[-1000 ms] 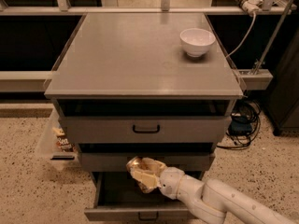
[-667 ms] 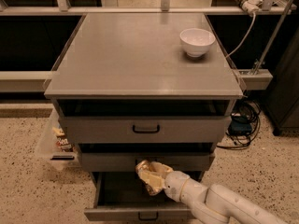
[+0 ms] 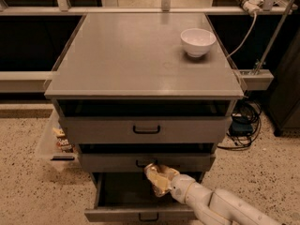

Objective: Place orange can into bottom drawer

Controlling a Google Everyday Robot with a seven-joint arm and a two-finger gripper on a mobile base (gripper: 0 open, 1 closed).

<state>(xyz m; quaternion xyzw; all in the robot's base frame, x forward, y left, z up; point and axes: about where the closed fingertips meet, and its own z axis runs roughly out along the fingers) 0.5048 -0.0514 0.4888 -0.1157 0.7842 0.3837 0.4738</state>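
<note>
My gripper (image 3: 157,179) reaches in from the lower right on a white arm. It hangs over the open bottom drawer (image 3: 117,213), just in front of the middle drawer's front. It is shut on the orange can (image 3: 160,183), which shows as a dented orange-gold shape between the fingers. The can is held above the drawer's dark interior and rests on nothing. The drawer is pulled out, with its grey front and small dark handle at the bottom edge of the view.
The grey cabinet top (image 3: 131,55) carries a white bowl (image 3: 198,41) at the back right. The top drawer (image 3: 146,129) and the middle drawer (image 3: 112,162) are closed. A clear bin of snacks (image 3: 58,142) stands on the floor at the left. Cables (image 3: 243,125) lie at the right.
My gripper with the can has moved slightly right and down, over the open bottom drawer. The drawers and the bowl have not moved.
</note>
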